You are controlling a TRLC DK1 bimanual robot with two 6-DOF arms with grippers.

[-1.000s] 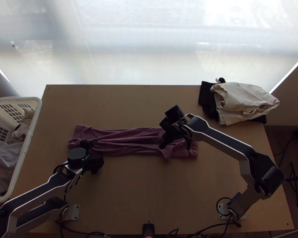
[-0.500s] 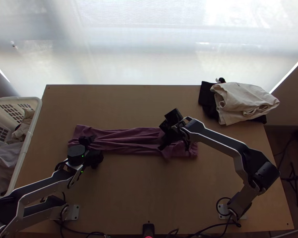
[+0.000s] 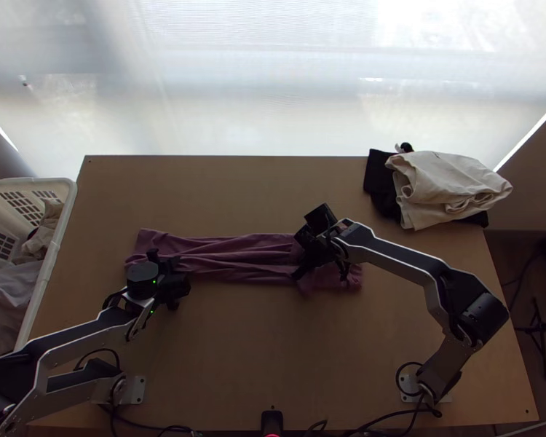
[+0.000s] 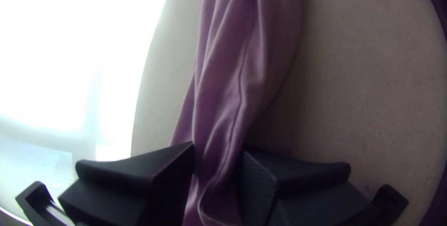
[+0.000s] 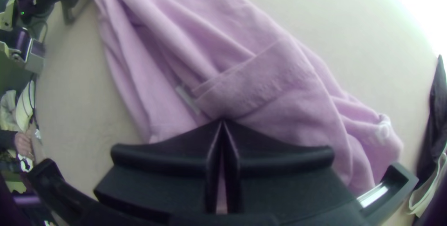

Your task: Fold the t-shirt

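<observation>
The t-shirt (image 3: 236, 255) lies gathered on the table (image 3: 236, 349), long axis left to right; the left gripper (image 4: 217, 147) clasps it near the left end, the right gripper (image 5: 223, 121) pinches it toward the right end.

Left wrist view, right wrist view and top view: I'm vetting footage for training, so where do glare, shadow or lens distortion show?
Top view: the backdrop glares white in places behind a dim table. Left wrist view: one side is washed out, the table's edge bows, and shadow lies beside the t-shirt. Right wrist view: glare whites out one corner.
</observation>
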